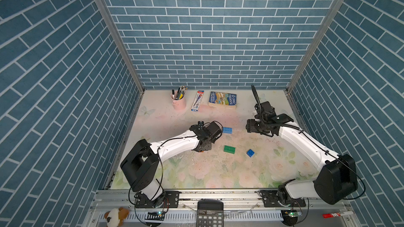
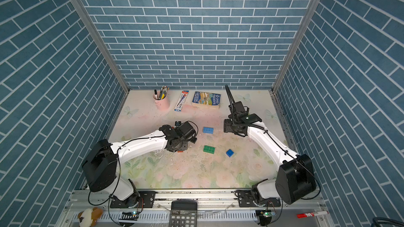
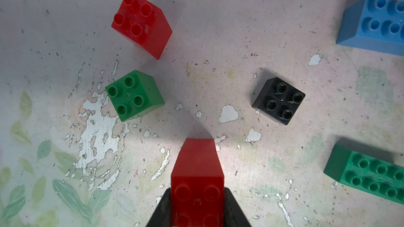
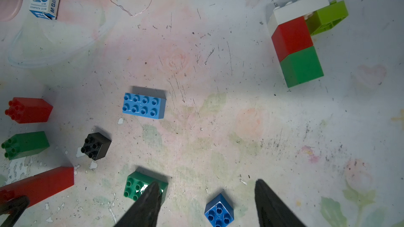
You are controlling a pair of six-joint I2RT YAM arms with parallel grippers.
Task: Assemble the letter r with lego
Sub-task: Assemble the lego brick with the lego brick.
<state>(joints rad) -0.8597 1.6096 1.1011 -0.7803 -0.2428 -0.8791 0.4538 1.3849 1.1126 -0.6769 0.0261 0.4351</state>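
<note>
My left gripper (image 3: 197, 195) is shut on a long red lego brick (image 3: 196, 167), held low over the mat. Ahead of it stand a red square brick (image 3: 140, 22), a green square brick (image 3: 133, 94) and a black square brick (image 3: 279, 100). A light blue long brick (image 1: 227, 130), a green long brick (image 1: 229, 149) and a dark blue square brick (image 1: 250, 152) lie mid-table. A joined piece of white, red, green and lime bricks (image 4: 299, 40) lies on its side. My right gripper (image 4: 206, 185) hangs open and empty, high above the dark blue brick (image 4: 218, 211).
A pink pencil cup (image 1: 178, 101), a pencil box (image 1: 197, 101) and a book (image 1: 222, 99) stand along the back wall. A calculator (image 1: 209, 214), a plush toy (image 1: 115, 216) and a red marker (image 1: 337, 214) lie in front of the rail.
</note>
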